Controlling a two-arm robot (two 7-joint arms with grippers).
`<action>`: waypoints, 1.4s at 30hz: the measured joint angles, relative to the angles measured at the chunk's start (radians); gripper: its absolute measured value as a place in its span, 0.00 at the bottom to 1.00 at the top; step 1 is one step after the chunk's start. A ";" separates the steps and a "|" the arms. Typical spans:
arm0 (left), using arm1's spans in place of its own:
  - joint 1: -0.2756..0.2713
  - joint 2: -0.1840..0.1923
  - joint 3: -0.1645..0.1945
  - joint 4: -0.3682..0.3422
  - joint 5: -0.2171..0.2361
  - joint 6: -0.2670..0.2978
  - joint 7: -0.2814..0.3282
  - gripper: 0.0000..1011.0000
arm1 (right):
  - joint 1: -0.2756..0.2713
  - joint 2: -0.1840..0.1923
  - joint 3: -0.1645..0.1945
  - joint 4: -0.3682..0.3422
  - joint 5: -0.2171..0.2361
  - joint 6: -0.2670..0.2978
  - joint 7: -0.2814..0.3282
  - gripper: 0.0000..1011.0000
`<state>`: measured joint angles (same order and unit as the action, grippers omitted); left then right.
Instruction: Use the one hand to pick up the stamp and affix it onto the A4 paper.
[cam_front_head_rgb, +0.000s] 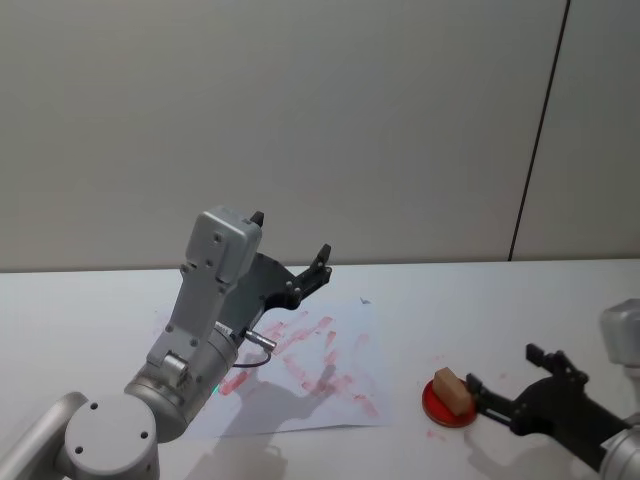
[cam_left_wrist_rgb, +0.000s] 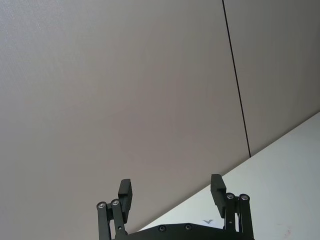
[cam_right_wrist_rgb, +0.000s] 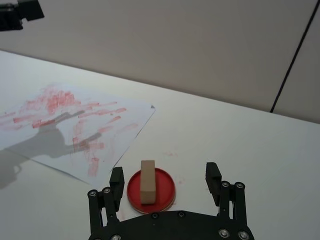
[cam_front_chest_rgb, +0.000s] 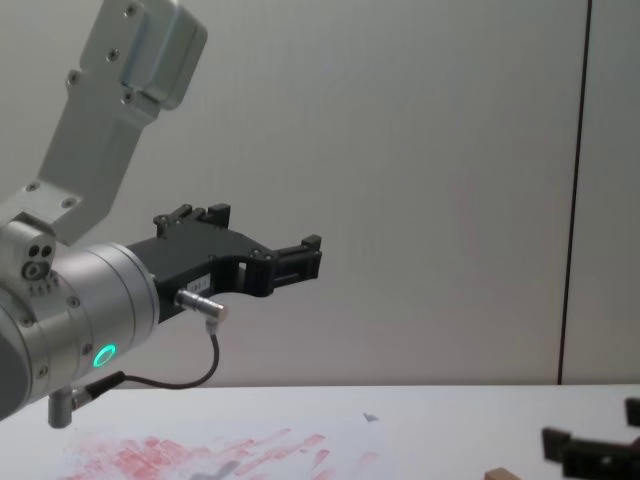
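– Since you ask about the stamp (cam_front_head_rgb: 452, 391) first: it stands upright on a red round pad (cam_front_head_rgb: 432, 403), at the lower right of the head view, on the white bench (cam_front_head_rgb: 520, 300).

– Is anything holding it?

– No. The right hand (cam_front_head_rgb: 502, 367) comes in from the lower right corner, low over the bench, with its two black fingers spread wide and nothing between the pads. In the right wrist view the stamp sits just ahead of the gap, closer to one finger than the other, and clear of both.

– And the A4 paper (cam_front_head_rgb: 300, 390)?

– It lies flat at the lower centre of the head view, to the left of the pad, near it but apart. Red-pink smears cover much of it (there is also one small grey mark by its far right corner).

– What about the other arm?

– The left hand (cam_front_head_rgb: 291, 234) is raised well above the paper, left of centre in the head view and pointing toward the grey wall (cam_front_head_rgb: 300, 100). Its fingers are open too, and empty. Its shadow (cam_front_head_rgb: 300, 392) falls across the smears, and a thin cable (cam_front_chest_rgb: 190, 378) loops under its wrist in the chest view.
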<state>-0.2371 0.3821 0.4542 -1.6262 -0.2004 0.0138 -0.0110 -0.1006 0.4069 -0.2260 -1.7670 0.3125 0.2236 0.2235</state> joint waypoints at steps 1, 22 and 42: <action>0.000 0.000 0.000 0.000 0.000 0.000 0.000 0.99 | 0.005 -0.005 -0.005 0.007 -0.007 0.008 0.006 0.99; 0.000 0.000 0.000 0.000 0.000 0.000 0.000 0.99 | 0.108 -0.098 -0.064 0.140 -0.135 0.075 0.038 0.99; 0.000 0.000 0.000 0.000 0.000 0.000 0.000 0.99 | 0.157 -0.150 -0.097 0.221 -0.191 0.100 0.042 0.90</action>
<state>-0.2371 0.3821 0.4542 -1.6262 -0.2004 0.0139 -0.0109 0.0563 0.2570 -0.3227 -1.5458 0.1210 0.3232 0.2651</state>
